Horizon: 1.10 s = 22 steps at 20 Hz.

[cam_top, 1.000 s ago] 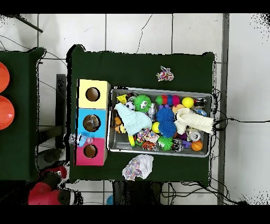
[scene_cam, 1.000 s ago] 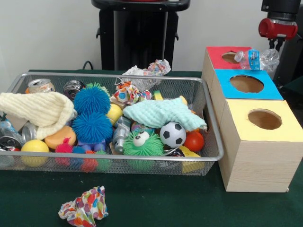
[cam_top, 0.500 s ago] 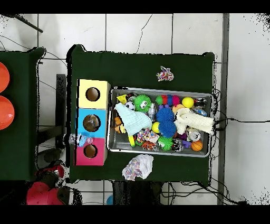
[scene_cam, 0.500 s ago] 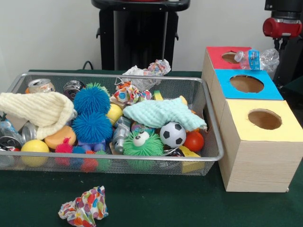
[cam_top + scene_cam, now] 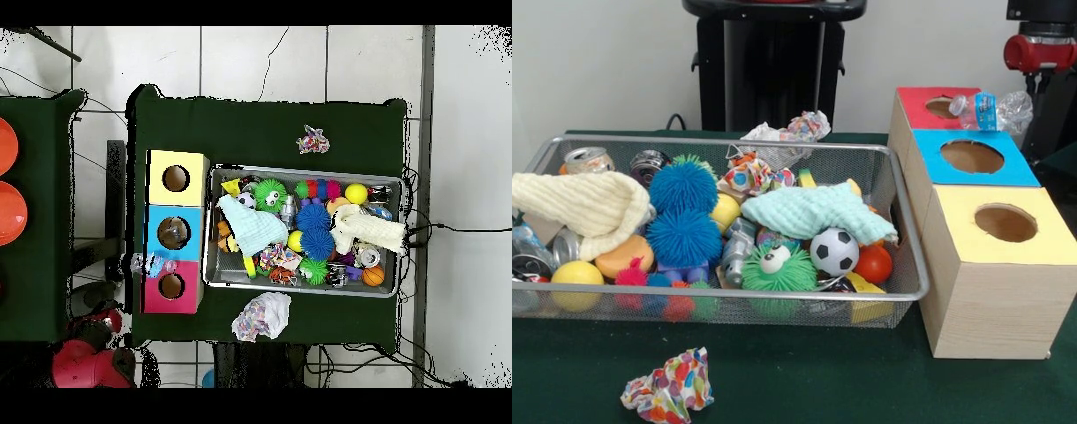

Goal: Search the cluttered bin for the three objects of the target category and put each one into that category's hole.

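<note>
A crushed clear plastic bottle (image 5: 993,110) with a blue label lies on the red box (image 5: 916,102), half over its far right edge; from above the bottle (image 5: 148,264) sits at that box's outer side. My gripper (image 5: 1033,81) hangs just behind and above it, under the red arm (image 5: 1039,51), and its state does not show. In the overhead view only the red arm (image 5: 88,362) shows, off the table's corner. The mesh bin (image 5: 905,212) holds crushed cans (image 5: 587,159), balls, spiky toys and two cloths.
Blue box (image 5: 971,157) and yellow box (image 5: 1002,221) stand in a row with the red one, right of the bin. A crumpled paper ball (image 5: 669,387) lies on the green table in front; another paper wad (image 5: 790,131) lies behind the bin.
The red arm has moved slightly right, away from the bottle. The bottle and the bin's contents have not moved.
</note>
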Available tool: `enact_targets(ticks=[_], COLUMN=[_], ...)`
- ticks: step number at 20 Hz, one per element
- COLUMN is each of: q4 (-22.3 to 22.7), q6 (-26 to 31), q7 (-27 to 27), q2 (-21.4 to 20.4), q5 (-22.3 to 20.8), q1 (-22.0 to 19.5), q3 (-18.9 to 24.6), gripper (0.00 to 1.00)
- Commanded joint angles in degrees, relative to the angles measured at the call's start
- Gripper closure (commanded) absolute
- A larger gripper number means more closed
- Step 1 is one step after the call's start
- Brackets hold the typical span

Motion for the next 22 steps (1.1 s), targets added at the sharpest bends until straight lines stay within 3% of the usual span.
enact_targets(ticks=[1, 22], q4=[-0.57, 0.78], q6=[0.89, 0.99], q7=[8.77, 8.92], q2=[-0.71, -2.99], q5=[-3.01, -7.62], q1=[-3.38, -8.13], q3=[5.61, 8.57], gripper=[1.0, 1.0])
